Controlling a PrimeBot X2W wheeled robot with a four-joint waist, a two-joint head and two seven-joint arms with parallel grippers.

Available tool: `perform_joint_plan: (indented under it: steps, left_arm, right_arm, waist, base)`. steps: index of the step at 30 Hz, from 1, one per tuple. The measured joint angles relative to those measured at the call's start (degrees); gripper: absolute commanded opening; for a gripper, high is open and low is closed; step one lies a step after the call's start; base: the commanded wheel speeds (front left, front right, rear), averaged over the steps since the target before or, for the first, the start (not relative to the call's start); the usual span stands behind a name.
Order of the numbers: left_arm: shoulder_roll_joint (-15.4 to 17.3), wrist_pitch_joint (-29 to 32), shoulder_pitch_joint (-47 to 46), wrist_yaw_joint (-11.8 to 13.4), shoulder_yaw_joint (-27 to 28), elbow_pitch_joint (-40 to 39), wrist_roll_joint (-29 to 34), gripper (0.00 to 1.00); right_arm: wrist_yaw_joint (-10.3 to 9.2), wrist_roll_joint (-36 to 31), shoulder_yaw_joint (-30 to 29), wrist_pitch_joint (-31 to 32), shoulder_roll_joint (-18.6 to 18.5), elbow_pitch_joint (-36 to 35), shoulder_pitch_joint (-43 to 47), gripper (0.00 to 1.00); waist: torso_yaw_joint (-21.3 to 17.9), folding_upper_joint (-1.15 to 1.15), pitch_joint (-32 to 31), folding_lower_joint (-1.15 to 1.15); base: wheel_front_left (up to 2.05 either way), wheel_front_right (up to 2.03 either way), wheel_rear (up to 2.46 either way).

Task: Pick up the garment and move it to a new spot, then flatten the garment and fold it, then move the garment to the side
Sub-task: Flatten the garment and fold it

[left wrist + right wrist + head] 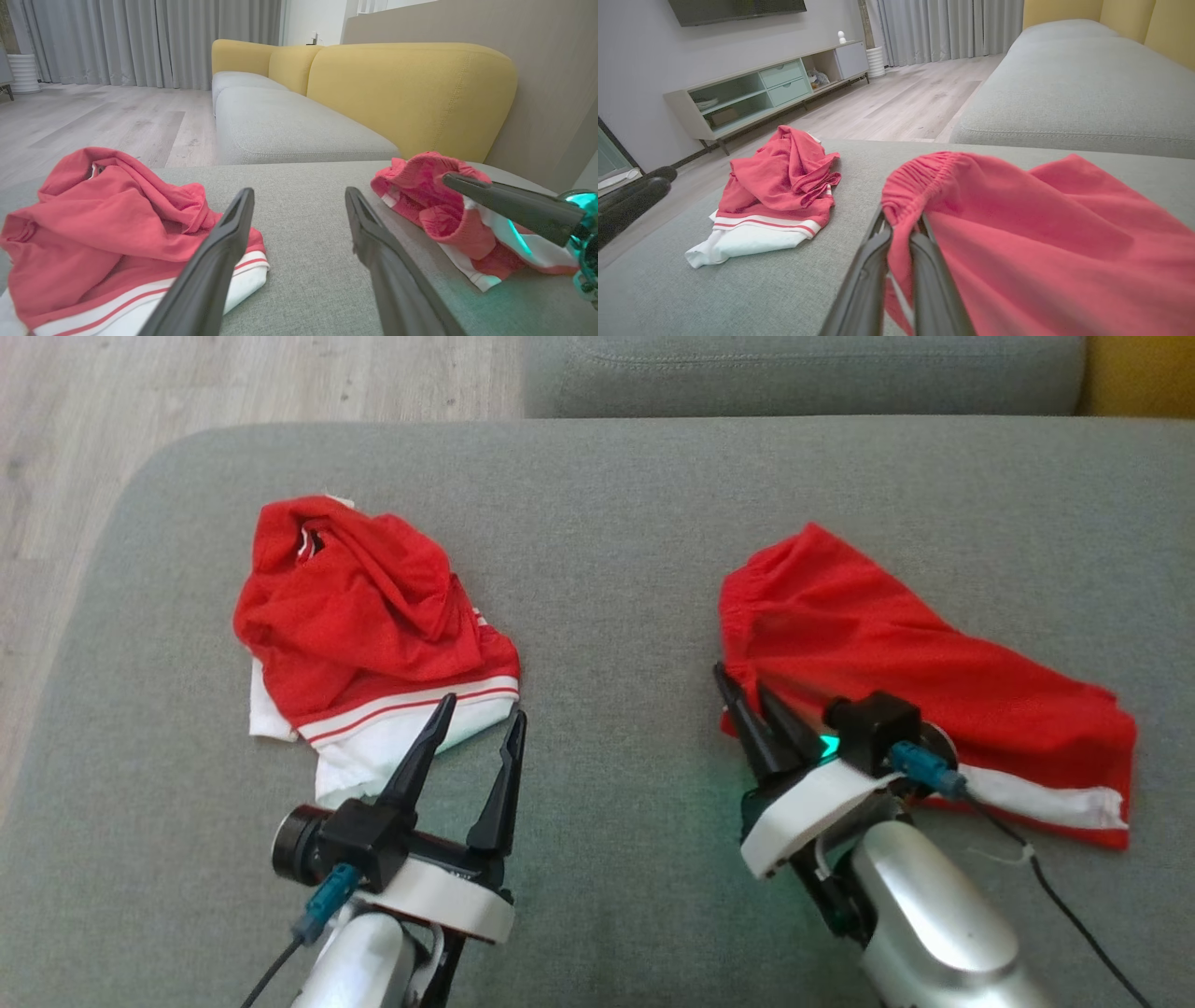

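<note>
Head view first: your right claw [742,679] is pressed together on the near-left edge of the garment [887,653]. The rest of that red cloth fans out beyond the claw and off to its right across the seat [607,523]. Right wrist view backs it up: the claw [901,223] pinches the gathered waistband [920,172], cloth bunched between the two fingers. That looks like a real bite, not a skim.

Your left claw [483,707] stands spread wide and empty. The heap [364,607], a second red-and-white piece, sits just ahead of it and to its left. One finger crosses the heap's white hem; touching or not, I can't tell.

By my reading, you're at the pick-up. To do it well, lift straight up and slowly. Watch the white-striped end, well to the right of the claw, and let it peel off the seat last. One pinch at an edge means the cloth will hang long and swing, so go high enough before you carry it sideways, or it'll drag and rumple.

Mind the cable [1074,915] running back from the right wrist. It seems to trail across the white hem and could snag.

Hold the left claw clear of the heap; you'll likely want it free for a second corner when flattening comes. The open seat between the two claws looks a fair place to set down.
</note>
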Motion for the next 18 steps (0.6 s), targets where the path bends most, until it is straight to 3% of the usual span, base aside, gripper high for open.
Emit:
perform_joint_plan:
  steps: [1, 2, 3, 4, 10, 18]
  left_arm:
    - [-0.01, 0.0, 0.02, 0.0, 0.03, 0.01, -0.01, 1.0]
    - [-0.01, 0.0, 0.05, -0.01, 0.07, 0.01, 0.0, 1.0]
    - [-0.01, 0.0, 0.08, -0.03, 0.07, 0.02, 0.0, 1.0]
    - [-0.02, 0.0, 0.09, -0.04, 0.07, 0.03, 0.02, 1.0]
    - [0.0, 0.0, 0.2, -0.04, 0.35, -0.03, 0.1, 1.0]
    - [0.02, 0.0, 0.21, -0.03, 1.6, -1.13, 0.53, 1.0]
  right_arm:
    - [0.0, 0.25, 0.57, 0.01, 0.0, -0.01, 0.05, 0.0]
    - [0.0, 0.21, 1.15, 0.05, 0.0, 0.02, 0.07, 0.22]
    - [0.0, 0.12, 1.44, 0.16, 0.0, 0.21, 0.07, 0.84]
    - [0.0, 0.12, 1.52, 0.51, -0.01, 0.51, 0.08, 1.0]
    - [0.0, -0.01, 0.25, -0.22, 0.01, 0.53, 0.31, 1.0]
    - [0.0, -3.28, -9.09, -1.97, 0.0, -2.71, 3.55, 1.0]
  waist:
    - [-0.07, 0.0, -0.17, 0.0]
    - [-0.16, 0.0, -0.32, 0.0]
    - [-0.24, 0.0, -0.43, 0.0]
    - [-0.31, 0.0, -0.54, 0.0]
    - [-1.8, 0.0, -1.0, 0.0]
    - [-5.03, 0.0, -1.16, 0.0]
  base:
    - [0.0, 0.0, 0.0]
    - [0.0, 0.0, 0.0]
    - [0.0, 0.0, 0.0]
    - [0.0, 0.0, 0.0]
    - [0.0, 0.0, 0.0]
    - [0.0, 0.0, 0.0]
